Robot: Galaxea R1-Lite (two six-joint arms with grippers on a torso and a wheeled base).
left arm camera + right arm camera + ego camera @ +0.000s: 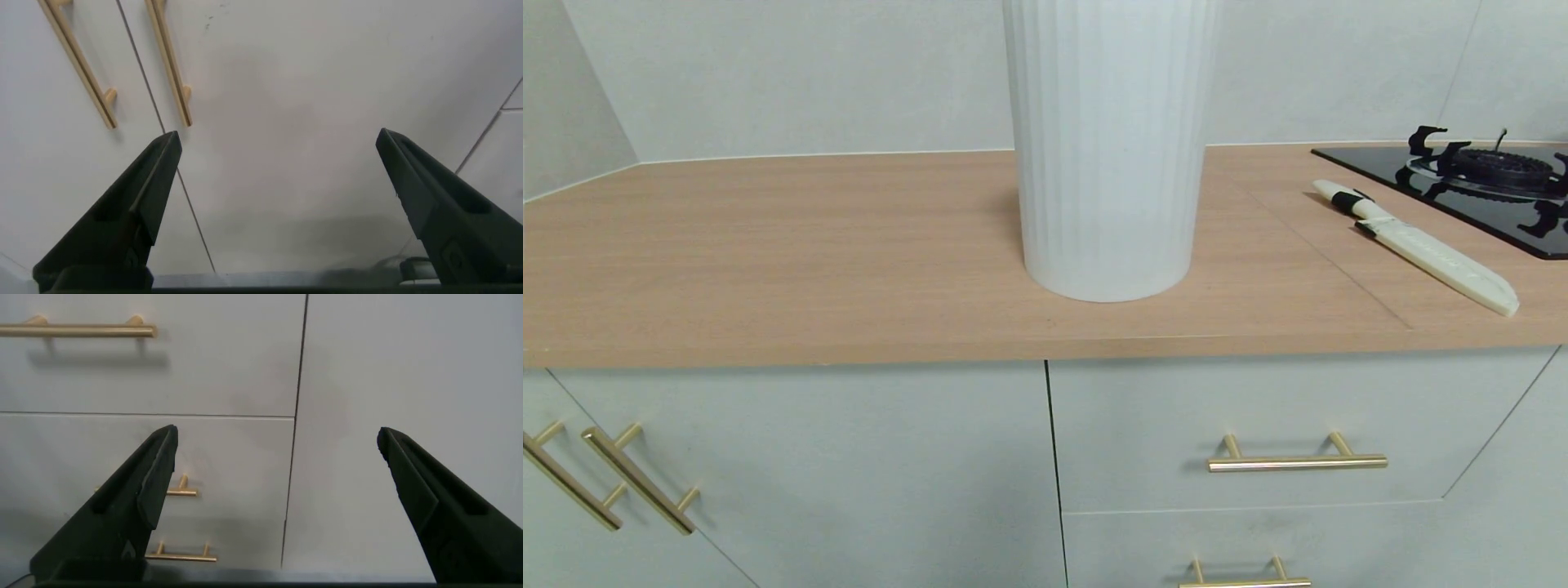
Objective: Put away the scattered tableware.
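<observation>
A cream knife with black bands on its handle lies flat on the wooden countertop at the right, beside the stove. A tall white ribbed container stands upright at the counter's middle, its top out of frame. My left gripper is open, low in front of the grey cabinet doors, nothing between its fingers. My right gripper is also open, facing the grey drawer fronts, holding nothing.
A black gas stove with a burner grate sits at the counter's far right. Below the counter are grey cabinet doors with brass bar handles at left and drawers with brass handles at right. A grey wall backs the counter.
</observation>
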